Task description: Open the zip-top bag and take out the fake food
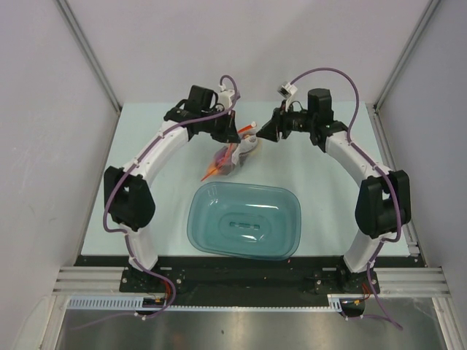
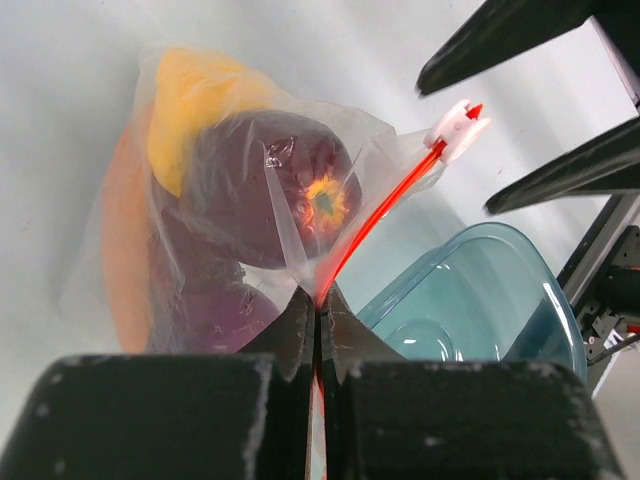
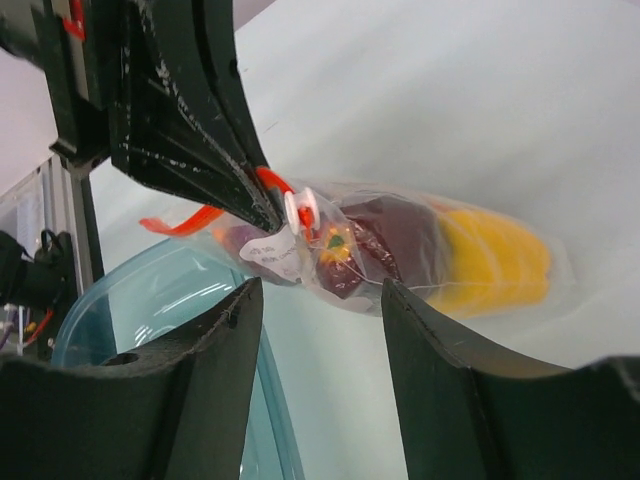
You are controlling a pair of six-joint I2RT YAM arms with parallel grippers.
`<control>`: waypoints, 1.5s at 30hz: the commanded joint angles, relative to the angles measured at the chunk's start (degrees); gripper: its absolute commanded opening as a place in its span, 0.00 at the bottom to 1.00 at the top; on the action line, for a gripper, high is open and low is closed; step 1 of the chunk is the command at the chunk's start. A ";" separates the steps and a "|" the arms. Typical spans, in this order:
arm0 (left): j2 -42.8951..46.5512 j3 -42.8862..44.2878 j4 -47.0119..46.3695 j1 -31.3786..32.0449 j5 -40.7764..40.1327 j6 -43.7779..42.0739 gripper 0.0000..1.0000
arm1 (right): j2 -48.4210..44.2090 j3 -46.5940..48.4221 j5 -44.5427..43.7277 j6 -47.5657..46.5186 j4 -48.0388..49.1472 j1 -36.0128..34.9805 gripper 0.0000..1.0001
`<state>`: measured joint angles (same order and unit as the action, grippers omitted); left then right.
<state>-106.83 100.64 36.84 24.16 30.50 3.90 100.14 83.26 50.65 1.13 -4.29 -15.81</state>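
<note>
Top camera: shows bag (image 1: 228, 162) slung between left gripper (image 1: 239, 134) and right gripper (image 1: 261, 135), just behind tub (image 1: 208, 222), toy food inside.

Left wrist: pinches red zip strip (image 2: 378, 215) with fingers fully closed. White slider (image 2: 457, 128) at far end. Apple (image 2: 270, 190) and pepper (image 2: 190, 100) sagging in the film.

Right wrist: holds fingers partly open, gripping nothing, slider just beyond them.

Judged light, soft, slippery. Best taken at stiff strip or slider, not the film.

Overhead, wrist close-ups; shared zip-top bag (image 1: 232, 157)
</note>
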 commanded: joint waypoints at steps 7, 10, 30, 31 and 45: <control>3.55 2.37 -2.12 -1.05 6.15 -0.39 0.00 | 2.34 -0.38 1.30 -4.55 3.68 -1.76 0.53; 3.73 1.75 -2.30 -1.05 6.85 -0.30 0.00 | 2.69 -0.38 0.68 -4.55 3.86 -2.20 0.53; 3.99 0.08 -3.00 -1.14 8.00 0.31 0.00 | 5.77 -0.12 -3.81 -0.26 13.96 -3.17 0.26; 4.08 0.08 -3.18 -1.14 7.65 0.67 0.00 | 5.94 0.14 -2.85 0.45 15.18 -3.26 0.19; -1.01 5.53 -17.40 -1.22 7.73 13.49 0.49 | 5.68 2.95 -3.10 3.71 9.40 -4.05 0.00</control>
<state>-106.65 102.02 26.59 23.22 35.75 13.19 106.17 82.85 47.42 4.73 6.07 -19.44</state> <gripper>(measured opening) 0.571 0.009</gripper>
